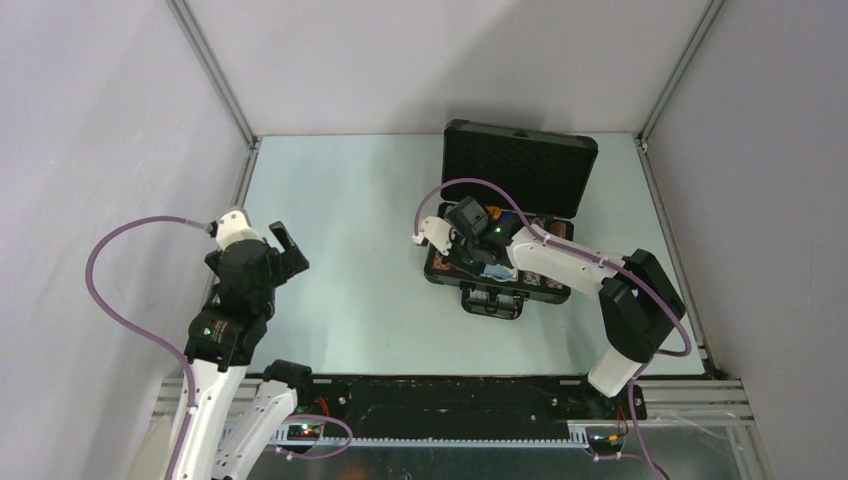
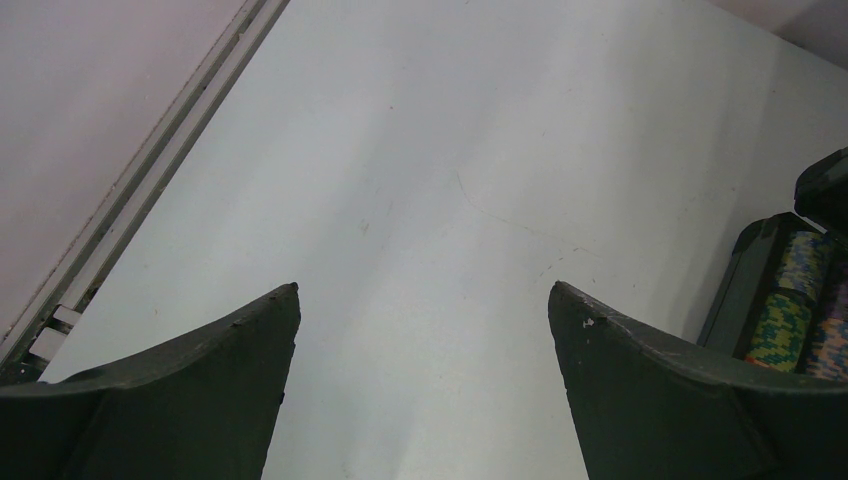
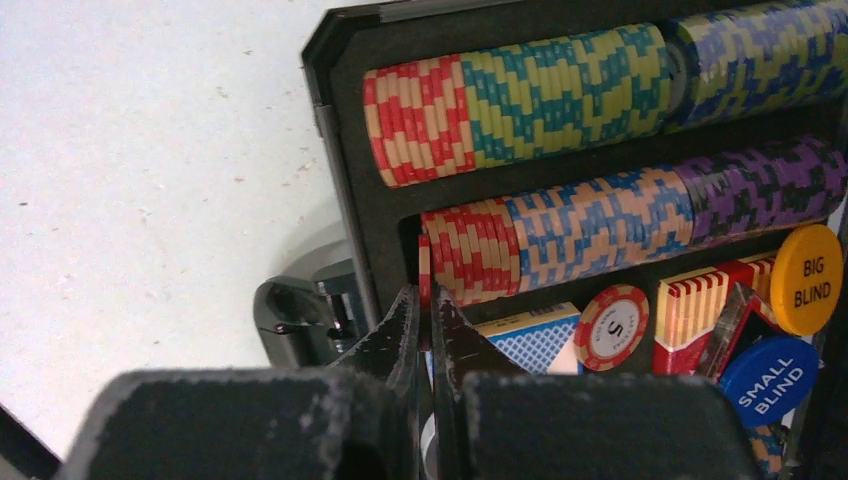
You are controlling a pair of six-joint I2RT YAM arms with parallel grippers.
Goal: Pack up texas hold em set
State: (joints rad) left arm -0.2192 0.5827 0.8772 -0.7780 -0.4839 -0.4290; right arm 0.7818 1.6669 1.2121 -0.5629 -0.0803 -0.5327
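The black case point(image 1: 441, 272) lies open at the table's back right, its foam-lined lid point(image 1: 520, 165) standing up. Multicoloured chip rows point(image 3: 560, 95) fill its slots. My right gripper point(image 3: 423, 295) is over the case's near-left part, shut on a thin red-white chip point(image 3: 425, 268) held edge-on at the left end of the second row point(image 3: 600, 220). Beside it lie a blue card box point(image 3: 535, 340), a red-white round chip point(image 3: 612, 328), a red-white card box point(image 3: 695, 300) and a dark triangular marker point(image 3: 742, 318). My left gripper point(image 2: 423, 292) hangs open over bare table, far left of the case point(image 2: 735, 290).
Yellow "BIG BLIND" point(image 3: 808, 278) and blue "SMALL BLIND" point(image 3: 768, 382) buttons lie in the case's lower compartment. The case's handle point(image 1: 493, 300) sticks out toward the arms. Enclosure walls and a metal rail point(image 2: 150, 190) border the table.
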